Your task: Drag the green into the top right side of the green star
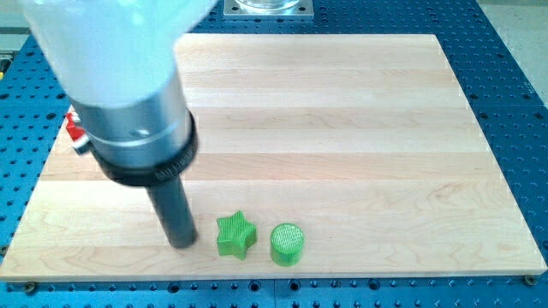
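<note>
A green star block [235, 234] lies near the view's bottom edge of the wooden board [342, 128], left of centre. A green cylinder block [287, 244] stands just to the star's right and slightly lower, close beside it with a small gap. My tip [182, 242] rests on the board just left of the star, a short gap away. The dark rod rises up-left into the large pale arm body, which covers the view's upper left.
A small red block [74, 130] peeks out at the board's left edge, mostly hidden behind the arm. The blue perforated table [514, 51] surrounds the board. A metal fixture [267, 7] sits at the view's top centre.
</note>
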`<act>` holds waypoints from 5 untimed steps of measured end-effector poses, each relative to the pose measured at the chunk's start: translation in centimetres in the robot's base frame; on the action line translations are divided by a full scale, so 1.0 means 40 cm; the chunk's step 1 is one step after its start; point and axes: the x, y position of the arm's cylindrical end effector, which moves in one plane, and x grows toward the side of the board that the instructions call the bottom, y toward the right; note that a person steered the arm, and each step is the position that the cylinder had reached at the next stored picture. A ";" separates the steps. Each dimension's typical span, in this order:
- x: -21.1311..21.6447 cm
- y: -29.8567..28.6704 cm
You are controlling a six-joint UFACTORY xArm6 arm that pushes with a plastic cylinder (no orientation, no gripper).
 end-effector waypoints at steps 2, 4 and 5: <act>0.037 0.167; 0.062 0.161; 0.062 0.221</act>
